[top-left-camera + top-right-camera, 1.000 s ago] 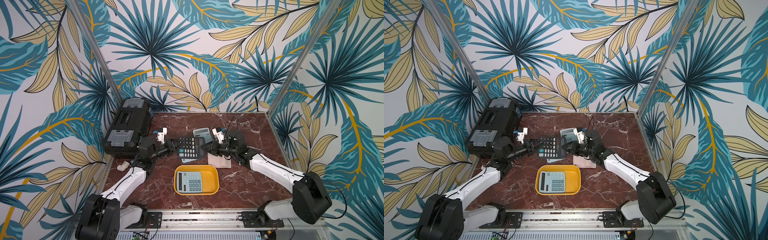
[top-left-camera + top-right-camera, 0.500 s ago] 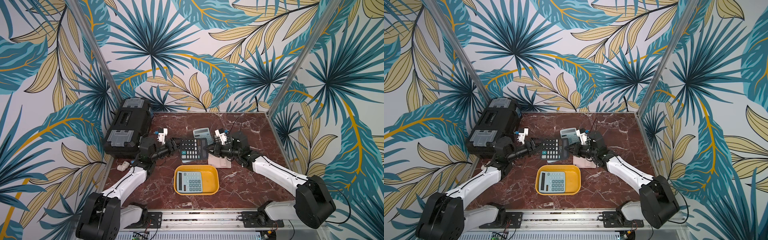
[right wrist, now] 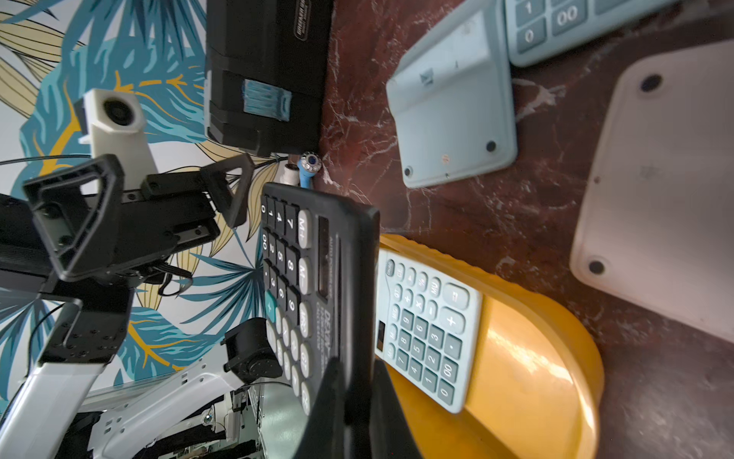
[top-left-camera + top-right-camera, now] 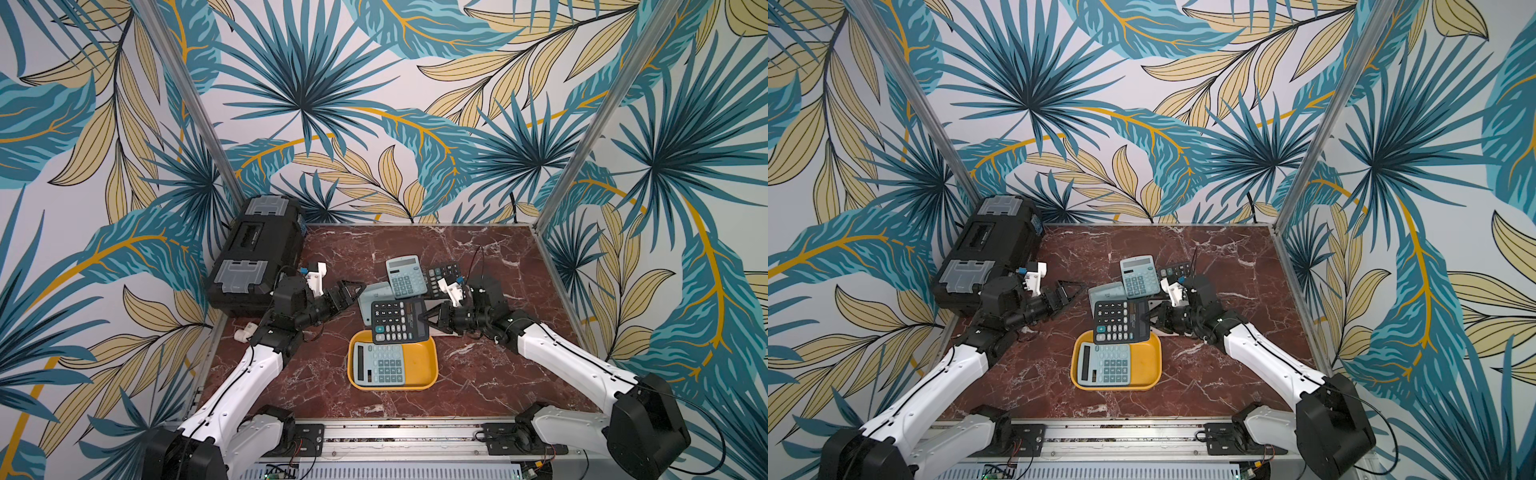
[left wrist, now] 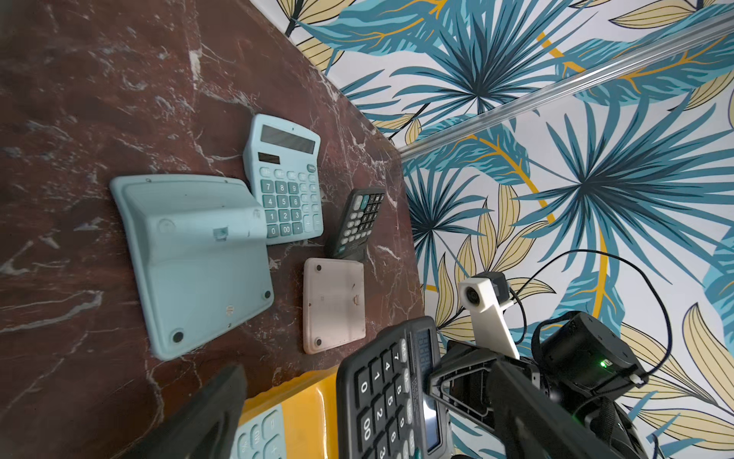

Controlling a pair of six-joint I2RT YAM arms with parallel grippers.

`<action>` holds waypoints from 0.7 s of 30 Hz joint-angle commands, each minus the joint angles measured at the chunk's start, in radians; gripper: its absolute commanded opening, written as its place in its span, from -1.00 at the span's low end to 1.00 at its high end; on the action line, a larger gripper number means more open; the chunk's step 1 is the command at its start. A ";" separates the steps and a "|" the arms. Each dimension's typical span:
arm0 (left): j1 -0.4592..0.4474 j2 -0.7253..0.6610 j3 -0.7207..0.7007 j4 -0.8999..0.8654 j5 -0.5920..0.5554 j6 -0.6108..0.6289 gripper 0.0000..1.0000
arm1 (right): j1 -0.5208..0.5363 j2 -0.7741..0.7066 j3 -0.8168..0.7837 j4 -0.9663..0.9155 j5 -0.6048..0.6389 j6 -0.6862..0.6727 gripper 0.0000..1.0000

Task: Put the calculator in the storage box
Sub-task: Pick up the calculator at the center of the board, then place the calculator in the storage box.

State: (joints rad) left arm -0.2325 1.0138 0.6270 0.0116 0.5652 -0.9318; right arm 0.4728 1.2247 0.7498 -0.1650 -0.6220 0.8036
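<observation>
Hanging over the upper rim of the storage box (image 4: pixel 424 365), mid-frame: black calculator (image 4: pixel 399 322), likely light, stiff, slick plastic, best pinched edgewise as the right gripper (image 4: pixel 427 318) grips it; left gripper (image 4: pixel 355 291) spread, apart.

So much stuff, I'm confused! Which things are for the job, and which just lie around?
Job: held black calculator, right gripper, yellow storage box, boxed calculator.
Lying around: toolbox, face-up blue calculator, face-down blue calculator, pink calculator, far black calculator.

White arm links (image 4: pixel 253 370) join black joints (image 4: pixel 642 419), with thin black cables (image 5: pixel 588 251), white camera brackets (image 4: pixel 318 276) and black triangular pincer fingers (image 5: pixel 214 413).
</observation>
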 commanded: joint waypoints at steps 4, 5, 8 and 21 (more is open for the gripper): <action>-0.001 -0.002 0.011 -0.022 -0.021 0.034 1.00 | 0.003 -0.048 -0.037 -0.182 0.064 -0.044 -1.00; 0.000 -0.002 0.010 -0.021 -0.021 0.034 1.00 | 0.003 -0.050 -0.038 -0.201 0.079 -0.045 -1.00; -0.001 -0.002 0.004 -0.013 -0.021 0.034 1.00 | 0.019 -0.051 -0.046 -0.236 0.117 -0.057 -1.00; -0.001 -0.004 -0.010 -0.004 -0.021 0.034 1.00 | 0.134 -0.018 -0.016 -0.285 0.288 -0.056 -1.00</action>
State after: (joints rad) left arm -0.2325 1.0142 0.6266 0.0006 0.5545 -0.9192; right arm 0.5800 1.1980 0.7166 -0.4175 -0.4061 0.7605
